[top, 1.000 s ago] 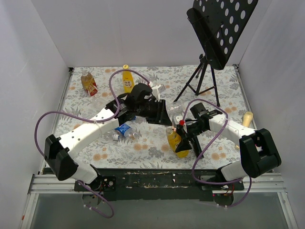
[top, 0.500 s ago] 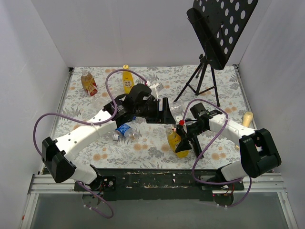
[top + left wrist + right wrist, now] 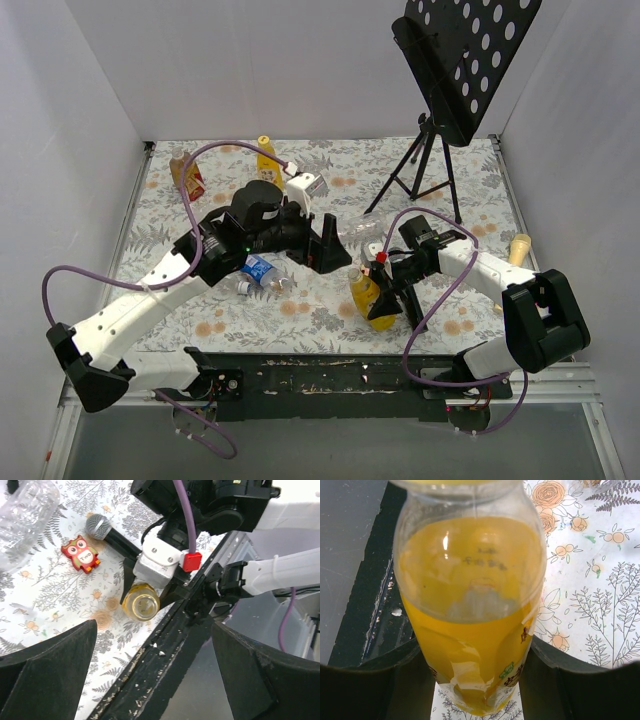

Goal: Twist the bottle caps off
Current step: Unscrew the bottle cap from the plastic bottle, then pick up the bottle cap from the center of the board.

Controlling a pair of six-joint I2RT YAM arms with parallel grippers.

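right gripper [image 3: 385, 282]: clamped round the body of the held bottle [image 3: 372, 298]. Its wrist view shows the yellow body filling the gap between the fingers.
left gripper [image 3: 328, 243]: jaws wide apart, nothing between them. It hangs over the middle of the bench [image 3: 470, 170], just left of the held bottle and not touching it.
held bottle: yellow juice bottle, near the front edge of the bench, right of centre.
held bottle neck: from the left wrist view the mouth looks open, with juice showing and no cap on it. I'd call this one unscrewed.
removed cap: can't find it in any view. It isn't in the left gripper.
back bottle [image 3: 266, 168]: second yellow one, upright near the back wall, yellow cap [image 3: 264, 140] on. Not done.
brown bottle [image 3: 186, 172]: back left corner, well apart from both arms. Cap too small to tell.
blue-labelled bottle [image 3: 262, 270]: lying on the bench under the left arm. Can't tell if it's capped.
clear bottle [image 3: 362, 232]: lying between the two grippers. Neck not readable.
progress: one bottle looks open, at least one clearly remains, and three are unknown. My read is early to middle.
next: probably set the held bottle down and pick up a capped one. The back bottle is the sure candidate.
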